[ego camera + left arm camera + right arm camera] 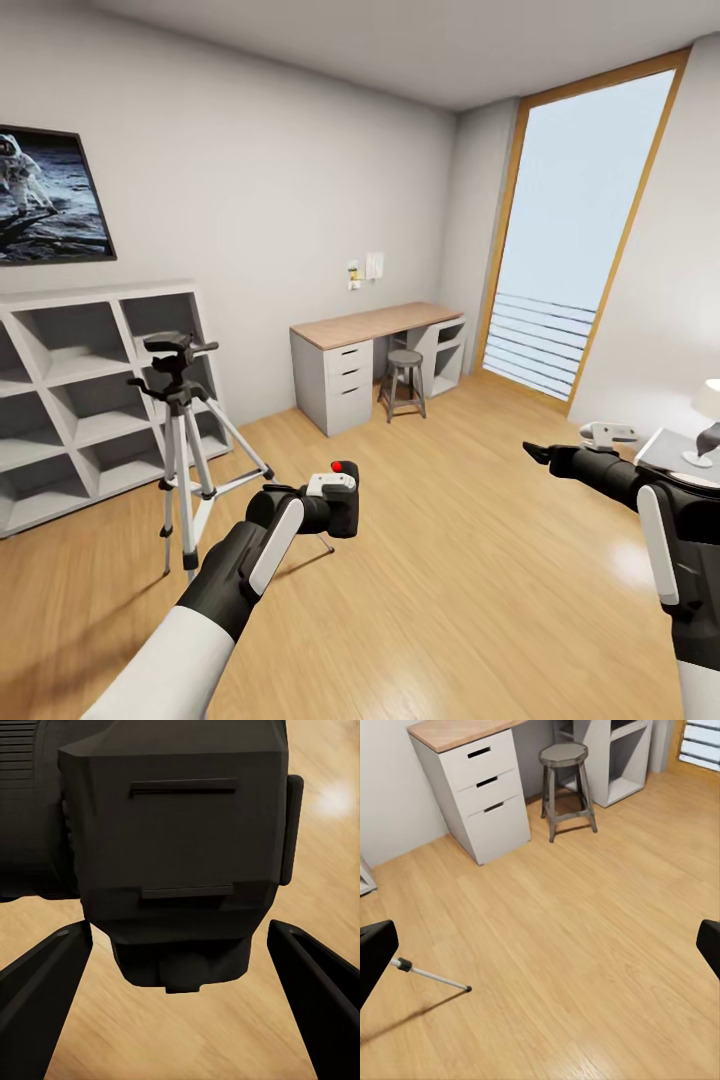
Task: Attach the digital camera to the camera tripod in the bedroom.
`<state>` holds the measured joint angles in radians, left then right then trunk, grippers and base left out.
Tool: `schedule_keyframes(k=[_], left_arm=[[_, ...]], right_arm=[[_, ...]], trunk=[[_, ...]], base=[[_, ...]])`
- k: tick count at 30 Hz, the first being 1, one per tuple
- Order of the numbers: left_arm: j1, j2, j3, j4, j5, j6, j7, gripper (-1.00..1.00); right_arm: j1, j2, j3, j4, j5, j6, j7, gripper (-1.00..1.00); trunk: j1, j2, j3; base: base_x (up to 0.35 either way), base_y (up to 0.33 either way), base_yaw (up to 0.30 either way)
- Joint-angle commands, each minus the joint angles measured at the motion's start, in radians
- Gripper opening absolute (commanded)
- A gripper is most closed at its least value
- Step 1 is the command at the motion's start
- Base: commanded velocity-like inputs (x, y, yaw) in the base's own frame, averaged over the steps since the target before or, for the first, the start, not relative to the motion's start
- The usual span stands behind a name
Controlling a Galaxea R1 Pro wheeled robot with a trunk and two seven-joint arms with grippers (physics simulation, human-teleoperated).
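Note:
The digital camera is a chunky black body with a red round button on top, held above the plank floor in my left gripper. In the left wrist view the camera sits between the two dark fingers, which are shut on it. The camera tripod stands to the left of the camera, before the grey cube shelves, with silver legs and a black pan head with a handle. One of its legs shows in the right wrist view. My right gripper hangs open at the right, nothing between its fingers.
Grey cube shelves line the left wall under the astronaut picture. A desk with drawers and a stool stand at the back. A tall window is at the right, with a white bedside table and lamp near my right arm.

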<state>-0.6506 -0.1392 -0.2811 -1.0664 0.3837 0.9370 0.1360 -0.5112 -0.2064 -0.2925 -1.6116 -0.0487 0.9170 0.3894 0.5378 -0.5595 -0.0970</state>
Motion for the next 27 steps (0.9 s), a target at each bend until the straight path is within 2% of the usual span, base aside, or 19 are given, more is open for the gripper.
schedule_keyframes(k=[1,23,27], left_arm=[[-0.001,0.000,-0.001,-0.001,0.011,0.003,0.010,-1.00],[-0.010,-0.004,0.001,-0.006,0.012,0.005,-0.002,-1.00],[-0.010,-0.004,0.001,-0.007,0.012,0.006,-0.002,-1.00]], right_arm=[[-0.001,-0.001,-0.001,-0.001,-0.005,0.006,0.001,1.00],[-0.001,-0.002,0.000,-0.001,-0.005,-0.002,0.002,1.00],[-0.001,-0.002,0.000,-0.001,-0.005,-0.003,0.002,1.00]], trunk=[[-0.003,0.005,0.001],[-0.088,0.159,0.070],[-0.088,0.159,0.070]], base=[[0.000,0.000,0.000],[0.000,0.000,0.000],[0.000,0.000,0.000]])
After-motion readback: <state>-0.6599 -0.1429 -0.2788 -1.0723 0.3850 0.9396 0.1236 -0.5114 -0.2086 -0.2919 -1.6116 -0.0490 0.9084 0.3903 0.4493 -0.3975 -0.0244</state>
